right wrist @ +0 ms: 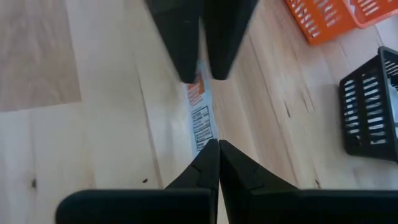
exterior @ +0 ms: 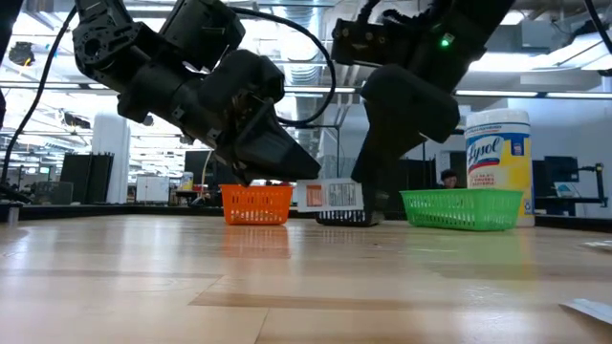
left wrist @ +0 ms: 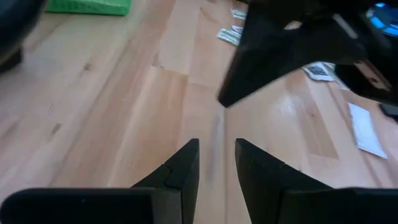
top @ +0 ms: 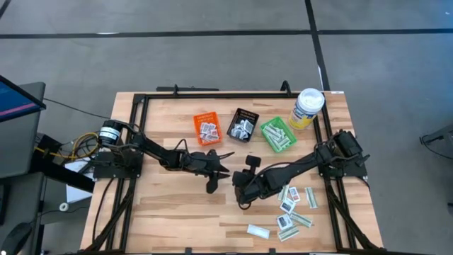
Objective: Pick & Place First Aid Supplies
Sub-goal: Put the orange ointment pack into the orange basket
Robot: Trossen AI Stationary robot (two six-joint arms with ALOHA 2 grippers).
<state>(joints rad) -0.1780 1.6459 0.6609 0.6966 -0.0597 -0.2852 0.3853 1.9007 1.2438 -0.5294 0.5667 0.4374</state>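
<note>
While your right gripper (right wrist: pixel 213 144) pinches the white packet (right wrist: pixel 200 122) above mid-table, guide the left gripper's (right wrist: pixel 200 73) barely parted fingers onto its far end before releasing toward the orange bin (top: pixel 207 128).

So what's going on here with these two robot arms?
They are sorting first-aid packets. Mid-table, the right hand is pinching one white packet in the air, and the left hand has its open fingers astride the packet's other end, which looks like a handover. More packets lie loose on the table by the right arm. The orange bin, black bin and green bin at the back already hold some.
</note>
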